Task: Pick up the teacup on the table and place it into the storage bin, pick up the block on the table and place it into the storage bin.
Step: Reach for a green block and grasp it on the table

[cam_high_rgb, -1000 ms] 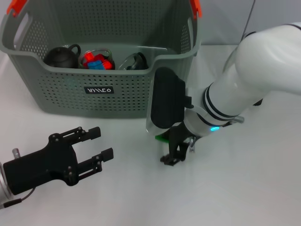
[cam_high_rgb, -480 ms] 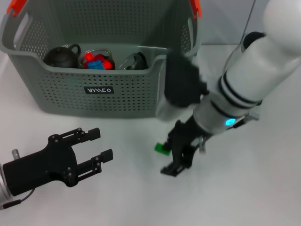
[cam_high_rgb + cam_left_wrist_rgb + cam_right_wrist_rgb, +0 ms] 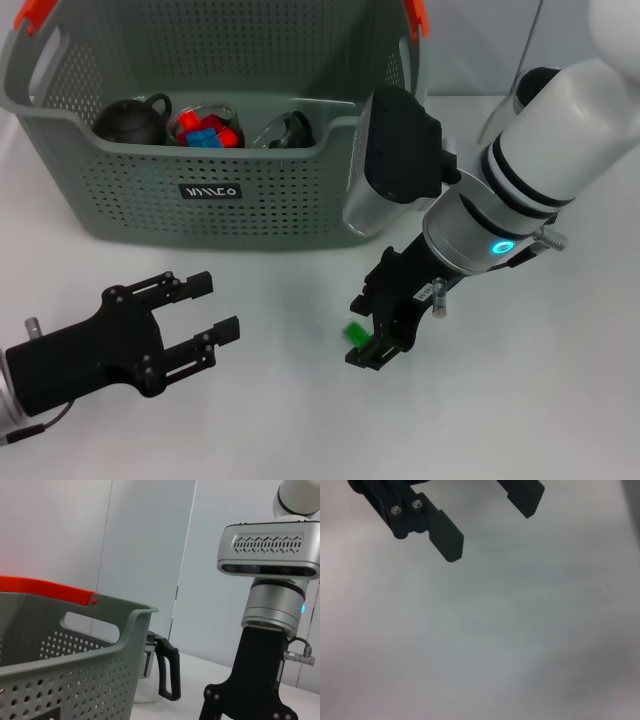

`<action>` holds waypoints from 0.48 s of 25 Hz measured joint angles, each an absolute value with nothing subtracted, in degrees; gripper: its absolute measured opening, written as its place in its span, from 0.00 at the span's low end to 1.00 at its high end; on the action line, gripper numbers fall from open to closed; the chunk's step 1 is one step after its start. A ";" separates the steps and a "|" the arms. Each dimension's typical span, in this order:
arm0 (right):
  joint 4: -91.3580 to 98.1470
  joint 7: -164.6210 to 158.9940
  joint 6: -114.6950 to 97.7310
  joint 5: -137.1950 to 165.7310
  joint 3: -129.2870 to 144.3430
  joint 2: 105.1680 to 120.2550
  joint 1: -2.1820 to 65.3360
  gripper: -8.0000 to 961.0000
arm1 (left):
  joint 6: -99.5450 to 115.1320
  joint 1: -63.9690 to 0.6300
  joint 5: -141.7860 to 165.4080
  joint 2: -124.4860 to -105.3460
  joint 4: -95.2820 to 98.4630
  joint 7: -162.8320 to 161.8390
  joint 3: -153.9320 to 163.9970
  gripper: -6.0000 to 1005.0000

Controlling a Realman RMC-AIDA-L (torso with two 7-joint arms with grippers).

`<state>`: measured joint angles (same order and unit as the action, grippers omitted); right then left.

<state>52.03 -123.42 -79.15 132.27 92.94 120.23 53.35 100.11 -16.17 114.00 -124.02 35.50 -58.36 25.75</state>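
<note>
Head view alone shows the green block (image 3: 354, 331) beside the right claw (image 3: 371, 335), whose fingers gape empty.

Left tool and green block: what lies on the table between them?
Nothing; in the head view the white table is bare between the open left tool and the green block beside the right tool.

The storage bin (image 3: 250, 215) is matt grey perforated plastic with glossy orange plastic handle clips (image 3: 35, 12). Just beside its front corner, the right gripper (image 3: 372, 335) has matt black fingers with ribbed pads (image 3: 451, 542); its wrist housing looks like brushed metal, its arm shell glossy white plastic. The green block (image 3: 355, 331) looks smooth. The table (image 3: 520, 400) is smooth matt white
</note>
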 joint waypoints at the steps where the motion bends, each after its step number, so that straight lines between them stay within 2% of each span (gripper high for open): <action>1: 52.06 -123.30 -79.33 132.35 93.08 120.23 53.35 0.68 | 100.11 -16.24 114.03 -124.02 35.48 -58.36 25.75 0.63; 12: 52.80 -126.68 -78.26 136.97 92.85 120.43 53.51 0.65 | 100.11 -16.30 114.11 -124.02 35.42 -58.36 25.75 0.63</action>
<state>52.80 -126.68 -78.26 136.97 92.85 120.43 53.51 100.11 -16.30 114.11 -124.02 35.42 -58.36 25.75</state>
